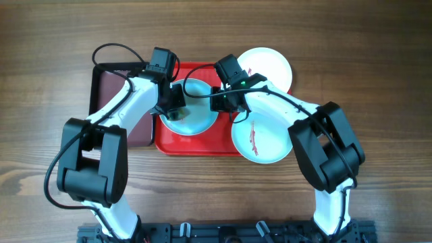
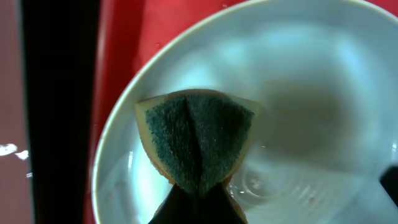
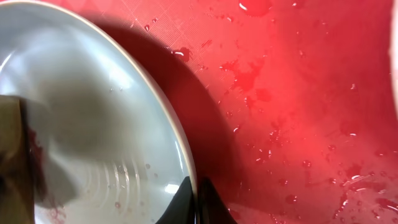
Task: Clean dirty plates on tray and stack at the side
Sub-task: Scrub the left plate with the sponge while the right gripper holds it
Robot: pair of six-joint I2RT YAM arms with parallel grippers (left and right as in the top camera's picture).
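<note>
A pale blue plate [image 1: 200,108] lies on the bright red tray [image 1: 196,145]. My left gripper [image 1: 174,113] is shut on a green and yellow sponge [image 2: 198,140] and presses it on this plate [image 2: 311,93]. My right gripper [image 1: 221,101] is shut on the plate's right rim [image 3: 184,149], over the wet tray [image 3: 298,93]. A second pale blue plate [image 1: 264,138] with a red sauce streak lies at the tray's right edge. A white plate [image 1: 268,66] lies behind it.
A smaller black-rimmed maroon tray [image 1: 108,88] lies left of the red tray, under my left arm. Bare wooden table [image 1: 378,81] surrounds everything. Water drops and pink stains lie on the red tray.
</note>
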